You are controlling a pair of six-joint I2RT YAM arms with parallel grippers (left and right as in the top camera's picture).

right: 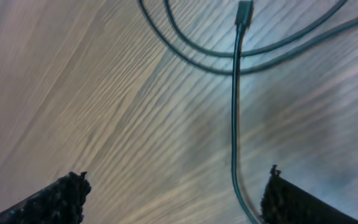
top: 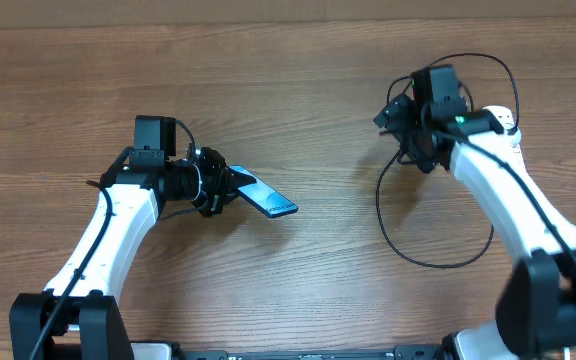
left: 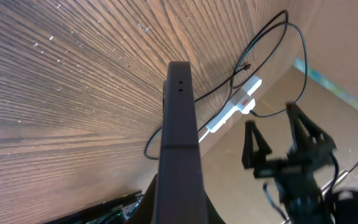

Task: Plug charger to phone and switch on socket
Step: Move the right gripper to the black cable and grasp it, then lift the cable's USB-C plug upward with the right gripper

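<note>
My left gripper is shut on the phone, holding it by one end above the table with its blue screen tilted up. The left wrist view shows the phone edge-on as a dark bar running out from the jaws. The charger's black cable loops on the table below my right gripper. In the right wrist view that gripper stands open, with the cable between its fingers, nearer the right one, and the connector tip ahead. The white socket lies beyond the phone.
Wood-grain table all round. A cardboard wall rises behind the socket. The right arm hangs over the cable loops near the socket.
</note>
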